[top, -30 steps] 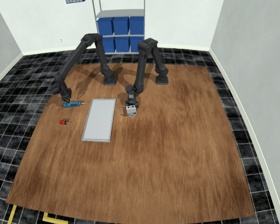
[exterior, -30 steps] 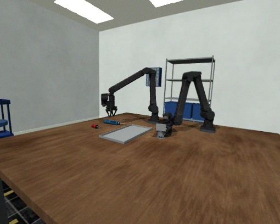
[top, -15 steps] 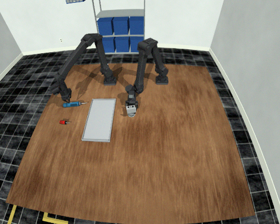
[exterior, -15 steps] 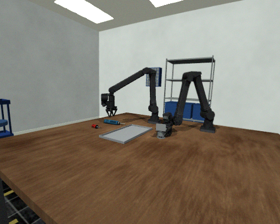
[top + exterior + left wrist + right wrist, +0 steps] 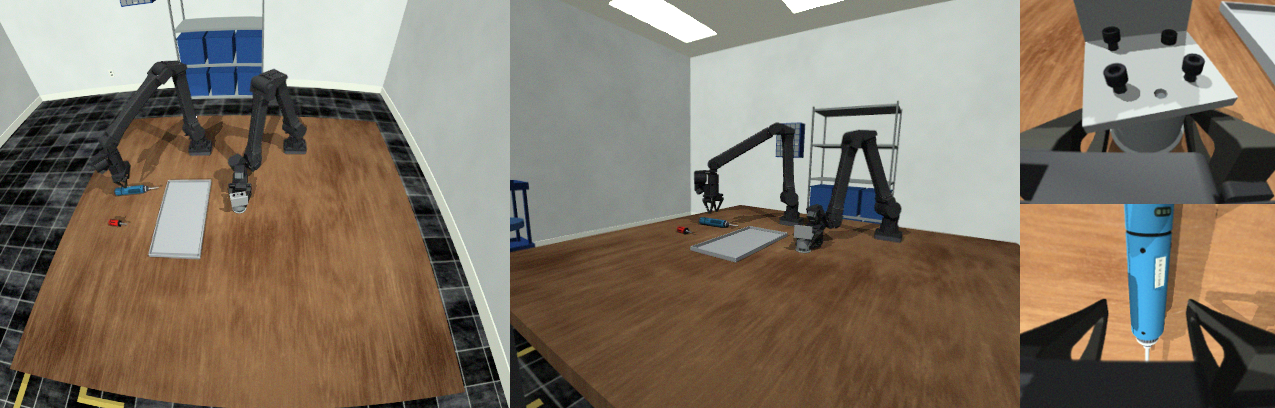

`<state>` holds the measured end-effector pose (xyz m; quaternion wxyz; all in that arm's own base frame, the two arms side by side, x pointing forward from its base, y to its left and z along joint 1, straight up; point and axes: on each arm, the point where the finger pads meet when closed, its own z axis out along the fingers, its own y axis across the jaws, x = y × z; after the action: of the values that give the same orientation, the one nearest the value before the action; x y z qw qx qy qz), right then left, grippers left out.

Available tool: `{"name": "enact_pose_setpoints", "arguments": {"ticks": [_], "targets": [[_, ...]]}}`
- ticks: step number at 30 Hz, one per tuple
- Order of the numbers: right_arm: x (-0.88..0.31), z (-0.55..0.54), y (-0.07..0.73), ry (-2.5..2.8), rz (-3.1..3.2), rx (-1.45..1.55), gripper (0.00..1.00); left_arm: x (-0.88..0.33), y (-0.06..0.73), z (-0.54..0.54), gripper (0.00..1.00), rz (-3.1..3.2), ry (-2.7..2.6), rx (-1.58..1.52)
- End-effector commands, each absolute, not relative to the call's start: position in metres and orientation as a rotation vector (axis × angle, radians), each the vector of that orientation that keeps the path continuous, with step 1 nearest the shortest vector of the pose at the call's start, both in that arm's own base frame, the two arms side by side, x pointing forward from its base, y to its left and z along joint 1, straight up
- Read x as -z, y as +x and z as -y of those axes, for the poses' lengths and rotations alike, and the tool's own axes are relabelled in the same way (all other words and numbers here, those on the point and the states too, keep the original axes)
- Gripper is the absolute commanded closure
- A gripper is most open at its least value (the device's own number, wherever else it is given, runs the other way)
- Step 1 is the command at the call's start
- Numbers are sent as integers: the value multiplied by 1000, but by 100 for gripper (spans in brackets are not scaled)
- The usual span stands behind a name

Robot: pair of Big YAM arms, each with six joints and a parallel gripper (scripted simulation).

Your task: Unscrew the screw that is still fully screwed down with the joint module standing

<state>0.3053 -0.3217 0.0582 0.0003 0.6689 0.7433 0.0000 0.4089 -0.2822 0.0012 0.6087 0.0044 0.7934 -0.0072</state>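
The joint module (image 5: 240, 207) (image 5: 804, 240) stands upright just right of the tray. In the left wrist view its grey bracket (image 5: 1152, 64) carries four black screws: three stand raised and the back right screw (image 5: 1169, 36) sits low. An empty hole (image 5: 1161, 94) lies near the bracket's front edge. My left gripper (image 5: 1147, 101) (image 5: 239, 192) (image 5: 811, 241) is closed around the module's round body below the bracket. The blue electric screwdriver (image 5: 131, 190) (image 5: 713, 222) (image 5: 1149, 272) lies flat on the table left of the tray. My right gripper (image 5: 1147, 306) (image 5: 121, 180) (image 5: 713, 207) hangs open just above it, fingers either side.
A flat grey tray (image 5: 176, 255) (image 5: 735, 259) lies between the screwdriver and the module. A small red-handled tool (image 5: 116, 222) (image 5: 683, 230) lies in front of the screwdriver. A shelf with blue bins (image 5: 220, 50) (image 5: 855, 150) stands behind the arm bases.
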Motion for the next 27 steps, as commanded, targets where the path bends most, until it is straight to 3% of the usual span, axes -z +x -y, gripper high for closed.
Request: {"name": "enact_pose_setpoints", "arguments": {"ticks": [1,27], "targets": [[-68,331,313,2084,-2308,2,35,-8,413,288,41,-1814,4,32],[-37,326,303,2113,-2316,-2,35,-8,413,288,41,-1814,4,32]]}}
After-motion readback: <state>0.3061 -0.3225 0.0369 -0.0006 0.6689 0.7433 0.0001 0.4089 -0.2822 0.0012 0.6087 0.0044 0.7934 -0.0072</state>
